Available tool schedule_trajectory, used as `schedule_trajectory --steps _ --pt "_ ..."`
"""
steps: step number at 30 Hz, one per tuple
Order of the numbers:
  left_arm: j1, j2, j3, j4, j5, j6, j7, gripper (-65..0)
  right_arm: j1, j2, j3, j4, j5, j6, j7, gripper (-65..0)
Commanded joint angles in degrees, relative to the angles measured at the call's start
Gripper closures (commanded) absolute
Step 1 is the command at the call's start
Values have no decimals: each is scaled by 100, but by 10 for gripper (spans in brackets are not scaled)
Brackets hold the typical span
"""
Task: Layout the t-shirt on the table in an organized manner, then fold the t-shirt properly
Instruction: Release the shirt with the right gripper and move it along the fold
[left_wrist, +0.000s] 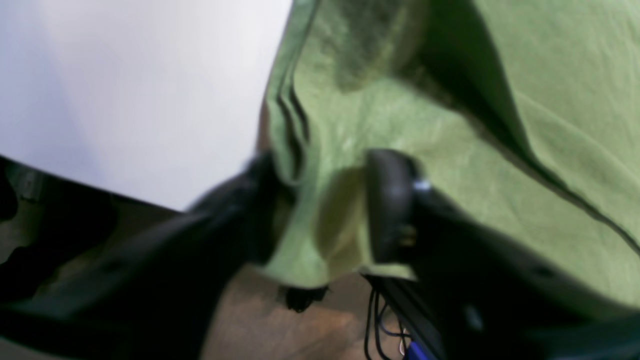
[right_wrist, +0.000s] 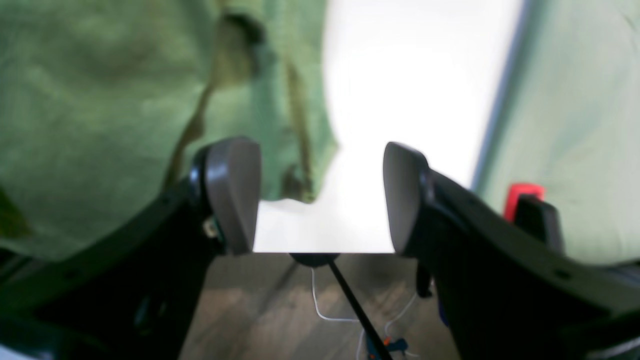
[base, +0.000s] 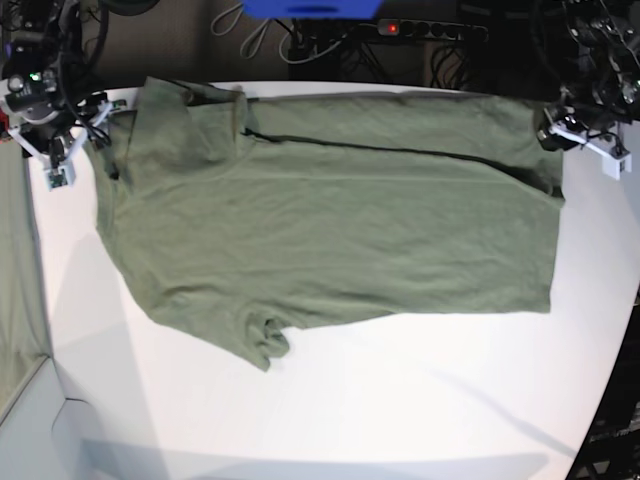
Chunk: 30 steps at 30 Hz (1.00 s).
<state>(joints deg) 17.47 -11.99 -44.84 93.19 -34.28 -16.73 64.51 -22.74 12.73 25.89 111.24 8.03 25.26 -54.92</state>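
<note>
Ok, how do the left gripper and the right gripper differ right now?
The left gripper has a fold of the t-shirt between its jaws; the right gripper has an edge of the shirt and bare table between its own. In the base view the left gripper sits at the shirt's hem end, the right gripper at its sleeve end. Both have their jaws apart, near the table's far edge.

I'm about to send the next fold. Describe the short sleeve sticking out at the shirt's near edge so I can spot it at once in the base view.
On the white table, the olive t-shirt lies spread sideways. Along its near edge, toward that view's left, the sleeve juts out as a small crumpled flap, the only bump on an otherwise straight edge.
</note>
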Motion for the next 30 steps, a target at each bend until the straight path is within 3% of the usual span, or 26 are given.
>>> schedule_trajectory --steps 1,3,6,16,30 --pt "6 -71 -30 136 -66 -28 -47 -336 2 59 106 142 45 -7 98 -392" --pt "6 -71 -30 136 -66 -28 -47 -375 -121 50 176 195 45 -7 98 -392" --pt "6 -71 -39 127 -66 -28 -47 -381 -403 -64 106 274 63 2 98 -390" --pt "-108 -71 -39 83 -75 -28 -47 -381 -816 -864 -404 283 54 2 450 -389" --pt "-178 -71 -39 75 -66 -28 -47 -381 -807 -900 -545 -52 45 2 494 -389"
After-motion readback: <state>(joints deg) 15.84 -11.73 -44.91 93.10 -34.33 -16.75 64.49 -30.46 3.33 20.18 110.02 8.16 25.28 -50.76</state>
